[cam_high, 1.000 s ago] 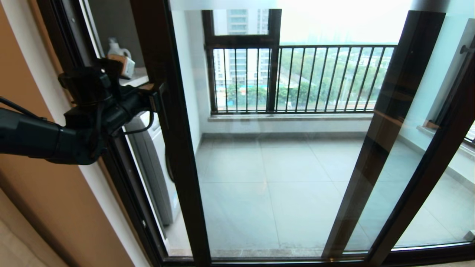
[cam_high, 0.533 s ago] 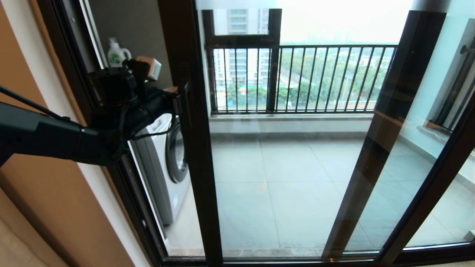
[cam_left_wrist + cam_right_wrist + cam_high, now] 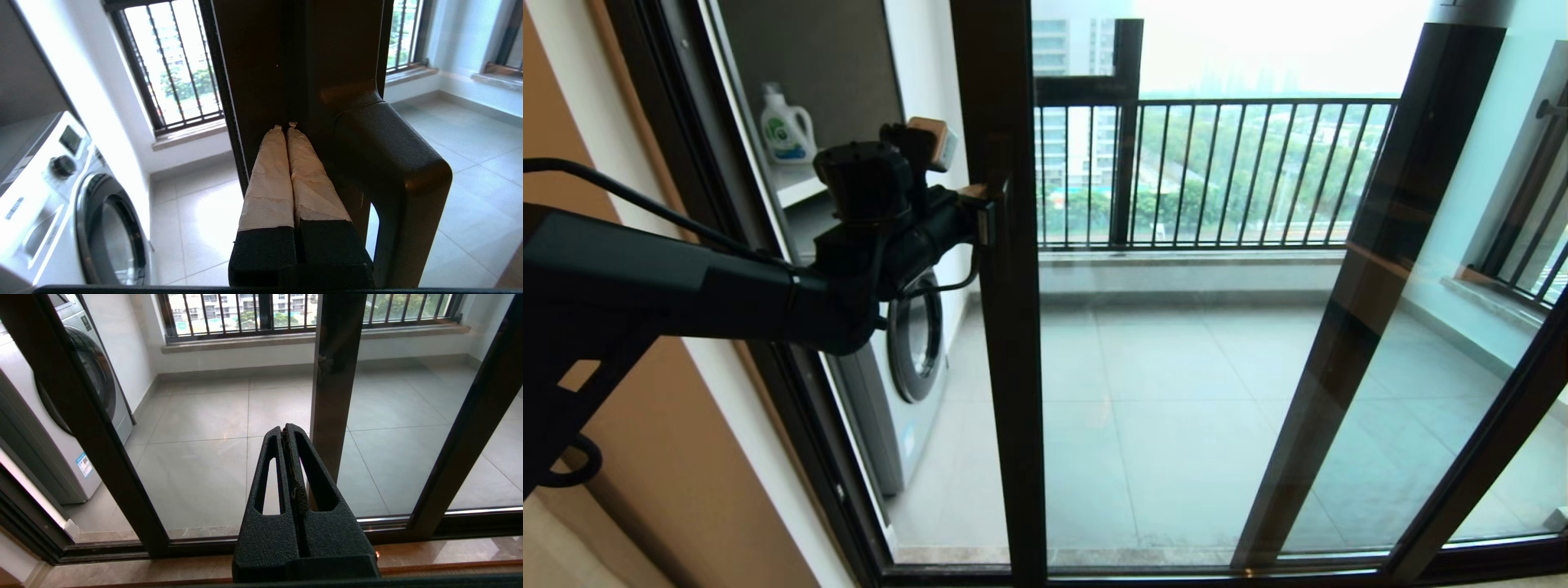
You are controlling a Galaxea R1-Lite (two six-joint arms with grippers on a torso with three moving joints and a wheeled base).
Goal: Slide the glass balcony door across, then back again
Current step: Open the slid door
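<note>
Sliding step: left end effector (image 3: 288, 127), clenched empty, tips against glass balcony door (image 3: 1176, 367) upright beside bar handle (image 3: 388, 163); push level, steady; right end effector (image 3: 287, 430) clenched, idle.

No readable text anywhere. The white detergent bottle (image 3: 787, 126) up at ten o'clock carries a green round logo, too small to make out. The washing machine (image 3: 71, 416) wears a blue sticker (image 3: 84, 464) low on its front and small panel markings, equally illegible.
</note>
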